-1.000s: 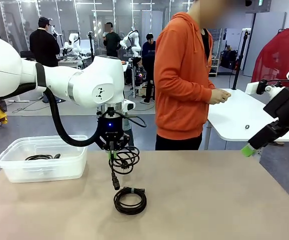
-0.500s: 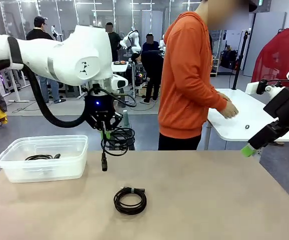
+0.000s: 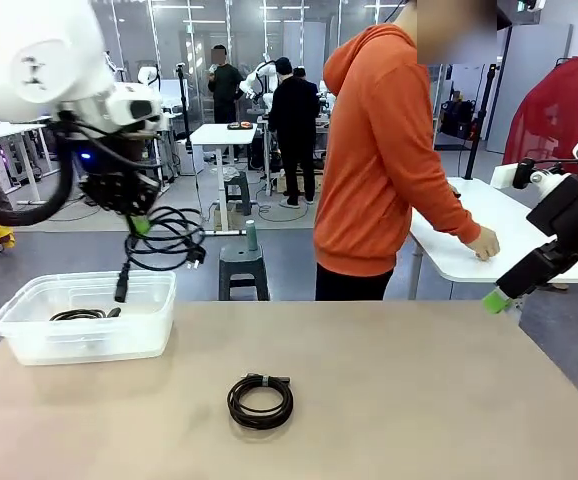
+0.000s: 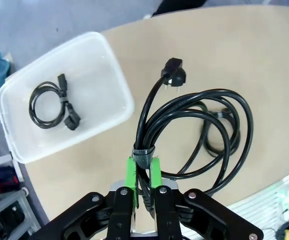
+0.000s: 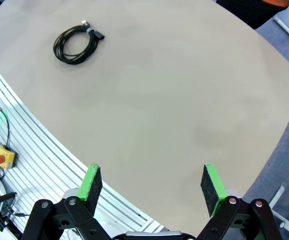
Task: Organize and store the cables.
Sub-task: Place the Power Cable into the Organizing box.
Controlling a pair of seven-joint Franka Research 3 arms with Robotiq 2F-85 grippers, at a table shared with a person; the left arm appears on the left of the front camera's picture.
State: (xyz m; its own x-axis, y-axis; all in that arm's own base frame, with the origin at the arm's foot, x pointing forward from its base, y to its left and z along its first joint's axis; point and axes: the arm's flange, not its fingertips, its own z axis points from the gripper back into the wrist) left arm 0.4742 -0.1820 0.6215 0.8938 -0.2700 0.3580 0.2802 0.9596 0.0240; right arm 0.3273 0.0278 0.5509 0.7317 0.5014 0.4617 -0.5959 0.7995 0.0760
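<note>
Nearest on the tan worktop (image 3: 419, 400) lies one of the cables, a loose coil (image 3: 260, 400) of black cord, flat and tied at its top with a band, a short plug end poking out to the right; the right wrist view shows it (image 5: 76, 43) well apart from that arm's green pads. Further back at the worktop's left edge stands a clear plastic bin (image 3: 29, 330), and inside it rests a stored coil (image 3: 81, 315) with its plugs, lying flat on the bin floor (image 4: 49, 105). Up in the air by the bin's right end hangs the left pincer (image 3: 141, 224), clamped tight on a held coil (image 3: 164, 245); the left wrist view shows the green pads (image 4: 131, 172) nipping the cord just below its band, the loops (image 4: 199, 130) spilling beyond and one plug dangling free. Off to the right, beyond the worktop's edge, the right pincer (image 3: 493, 299) is raised with its jaws spread wide and nothing between them (image 5: 153, 182). At the far side stands a person (image 3: 389, 170) in an orange hoodie, turned toward a white table with one hand (image 3: 486, 243) on it.
</note>
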